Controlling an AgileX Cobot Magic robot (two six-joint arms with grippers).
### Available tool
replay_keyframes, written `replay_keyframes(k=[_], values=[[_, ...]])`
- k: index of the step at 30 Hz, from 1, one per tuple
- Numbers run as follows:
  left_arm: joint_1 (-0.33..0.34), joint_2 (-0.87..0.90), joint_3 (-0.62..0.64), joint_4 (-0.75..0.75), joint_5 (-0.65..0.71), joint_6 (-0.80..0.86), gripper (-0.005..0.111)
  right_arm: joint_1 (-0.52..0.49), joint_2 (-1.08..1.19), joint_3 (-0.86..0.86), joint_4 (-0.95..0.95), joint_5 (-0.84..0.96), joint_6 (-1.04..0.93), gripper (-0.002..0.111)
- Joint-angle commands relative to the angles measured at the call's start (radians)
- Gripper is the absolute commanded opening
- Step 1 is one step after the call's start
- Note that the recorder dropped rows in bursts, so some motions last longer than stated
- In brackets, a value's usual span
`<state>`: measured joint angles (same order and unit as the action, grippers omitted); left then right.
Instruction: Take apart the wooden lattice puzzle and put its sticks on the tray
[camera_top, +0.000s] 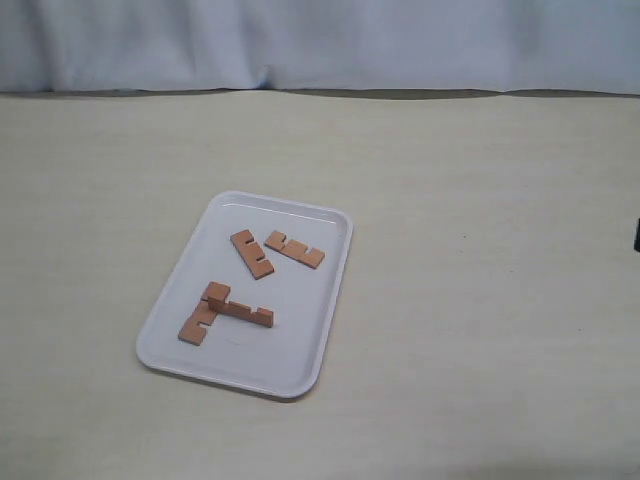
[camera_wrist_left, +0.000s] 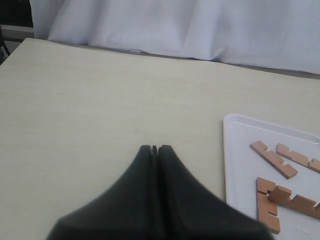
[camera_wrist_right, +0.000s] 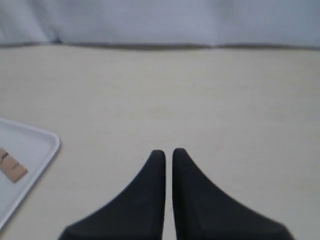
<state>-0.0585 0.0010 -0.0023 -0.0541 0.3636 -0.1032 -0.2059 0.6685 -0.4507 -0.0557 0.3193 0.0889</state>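
Note:
The white tray (camera_top: 300, 330) lies left of the table's middle. On it are four reddish-brown notched sticks and no whole lattice. Two sticks (camera_top: 252, 253) (camera_top: 295, 249) lie apart and flat at the far end. The other two (camera_top: 198, 315) (camera_top: 243, 310) meet at one end in an L; I cannot tell if they are interlocked. The left wrist view shows the tray (camera_wrist_left: 240, 165) and the L pair (camera_wrist_left: 266, 202) off to one side of my left gripper (camera_wrist_left: 154, 148), which is shut on nothing over bare table. My right gripper (camera_wrist_right: 168, 151) is shut and empty, away from the tray's corner (camera_wrist_right: 25, 150).
A pale cloth backdrop (camera_top: 320, 45) runs along the table's far edge. Neither arm shows in the exterior view, apart from a dark sliver (camera_top: 637, 235) at the right border.

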Motion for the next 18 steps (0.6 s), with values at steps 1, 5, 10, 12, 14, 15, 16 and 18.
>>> replay_keyframes(k=[1, 5, 10, 12, 14, 15, 16, 18], values=[[0.001, -0.001, 0.002, -0.008, -0.010, -0.004, 0.000, 0.000, -0.170, 0.073, -0.004, -0.095, -0.006, 0.005], [0.001, -0.001, 0.002, -0.008, -0.010, -0.004, 0.000, 0.000, -0.332, 0.121, -0.004, -0.131, -0.006, 0.005], [0.001, -0.001, 0.002, -0.008, -0.010, -0.004, 0.000, 0.000, -0.486, 0.130, 0.000, -0.114, 0.001, 0.005], [0.001, -0.001, 0.002, -0.008, -0.010, -0.004, 0.000, 0.000, -0.535, 0.130, 0.000, -0.105, 0.001, 0.005], [0.001, -0.001, 0.002, -0.008, -0.010, -0.004, 0.000, 0.020, -0.590, 0.130, 0.015, -0.104, 0.001, 0.005], [0.001, -0.001, 0.002, -0.008, -0.010, -0.004, 0.000, 0.032, -0.608, 0.130, 0.018, -0.101, 0.001, 0.005], [0.001, -0.001, 0.002, -0.008, -0.010, -0.004, 0.000, 0.049, -0.627, 0.130, 0.018, -0.101, 0.001, 0.005], [0.001, -0.001, 0.002, -0.008, -0.010, -0.004, 0.000, 0.101, -0.668, 0.130, 0.018, -0.101, -0.016, 0.005]])
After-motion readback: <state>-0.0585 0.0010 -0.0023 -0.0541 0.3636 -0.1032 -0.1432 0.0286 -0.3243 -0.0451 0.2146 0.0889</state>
